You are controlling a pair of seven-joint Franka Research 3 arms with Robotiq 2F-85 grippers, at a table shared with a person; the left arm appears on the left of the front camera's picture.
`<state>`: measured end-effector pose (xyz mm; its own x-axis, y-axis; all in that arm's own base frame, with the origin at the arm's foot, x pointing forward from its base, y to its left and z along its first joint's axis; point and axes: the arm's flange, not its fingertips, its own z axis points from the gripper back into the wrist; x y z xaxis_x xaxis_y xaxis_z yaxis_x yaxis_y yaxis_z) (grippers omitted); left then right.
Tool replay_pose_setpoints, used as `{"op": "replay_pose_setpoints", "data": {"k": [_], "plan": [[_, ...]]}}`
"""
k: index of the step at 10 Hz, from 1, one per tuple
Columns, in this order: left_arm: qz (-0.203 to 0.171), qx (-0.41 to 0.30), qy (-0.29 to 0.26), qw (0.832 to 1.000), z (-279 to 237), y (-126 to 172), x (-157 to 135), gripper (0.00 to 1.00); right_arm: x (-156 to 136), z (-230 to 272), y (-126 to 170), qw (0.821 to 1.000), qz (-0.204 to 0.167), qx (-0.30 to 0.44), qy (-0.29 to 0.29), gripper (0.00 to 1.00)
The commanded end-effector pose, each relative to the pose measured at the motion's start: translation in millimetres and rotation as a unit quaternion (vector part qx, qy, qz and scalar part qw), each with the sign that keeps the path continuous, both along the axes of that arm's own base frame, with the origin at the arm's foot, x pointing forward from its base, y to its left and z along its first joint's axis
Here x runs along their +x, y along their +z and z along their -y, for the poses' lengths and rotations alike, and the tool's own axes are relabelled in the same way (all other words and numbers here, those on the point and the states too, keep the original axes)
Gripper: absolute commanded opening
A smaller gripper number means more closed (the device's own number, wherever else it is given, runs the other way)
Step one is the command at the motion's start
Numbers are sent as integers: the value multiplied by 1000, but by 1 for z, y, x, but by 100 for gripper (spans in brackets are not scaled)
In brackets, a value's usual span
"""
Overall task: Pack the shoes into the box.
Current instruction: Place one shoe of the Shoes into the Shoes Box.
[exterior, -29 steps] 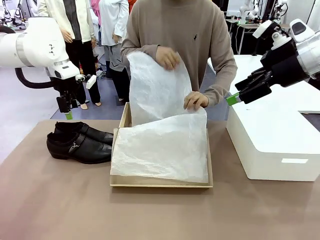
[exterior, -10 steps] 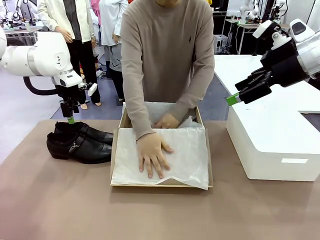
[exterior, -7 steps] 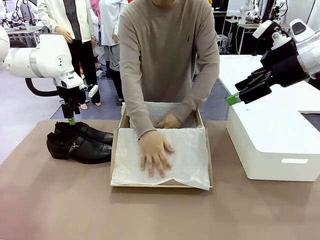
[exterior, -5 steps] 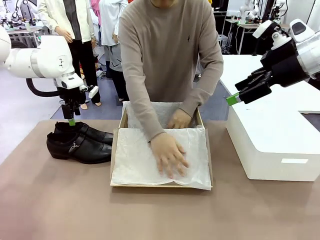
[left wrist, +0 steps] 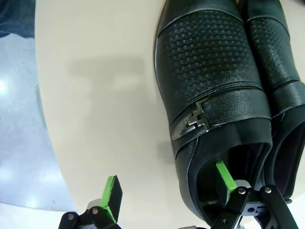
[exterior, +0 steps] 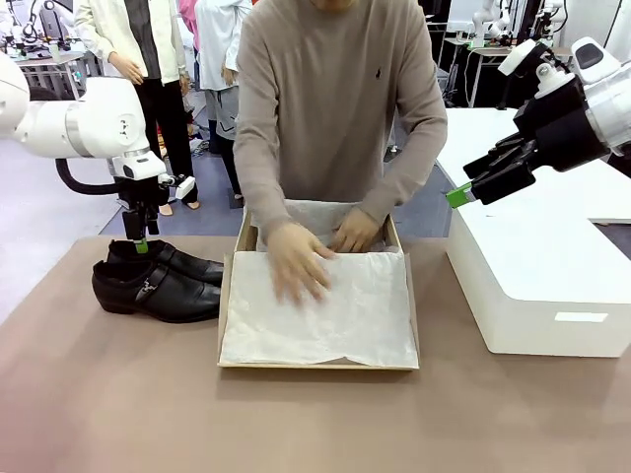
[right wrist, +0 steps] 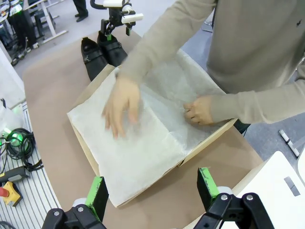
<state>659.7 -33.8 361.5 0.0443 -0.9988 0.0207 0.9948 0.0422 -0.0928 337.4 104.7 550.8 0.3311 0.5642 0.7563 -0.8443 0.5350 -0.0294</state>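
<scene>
While a person (exterior: 335,108) smooths tissue (exterior: 325,315) in the shoebox (exterior: 317,364), my left gripper (left wrist: 167,183), released like the right gripper (right wrist: 152,185), straddles a dress shoe's (left wrist: 209,81) heel rim; clench next.

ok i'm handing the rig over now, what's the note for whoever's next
Left hand: open, down at the shoes' heels, one finger inside a shoe's opening, nothing gripped.
Right hand: open, empty, raised right of the box.
Shoes: side by side on the table, left of the box.
Box open, tissue paper lining it, person's hands on the paper.
Done: box lined. Left: both shoes into the box.
</scene>
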Motion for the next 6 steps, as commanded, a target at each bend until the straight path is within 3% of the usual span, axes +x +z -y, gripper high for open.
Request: {"op": "replay_pose_setpoints", "data": {"k": [1, 6], "plan": [[-12, 4, -7, 1000, -2, -1, 6, 100, 2, 0, -1, 1000, 1, 7, 6, 100], [-36, 2, -7, 999, 1, -16, 4, 100, 2, 0, -1, 1000, 1, 7, 6, 100]]}}
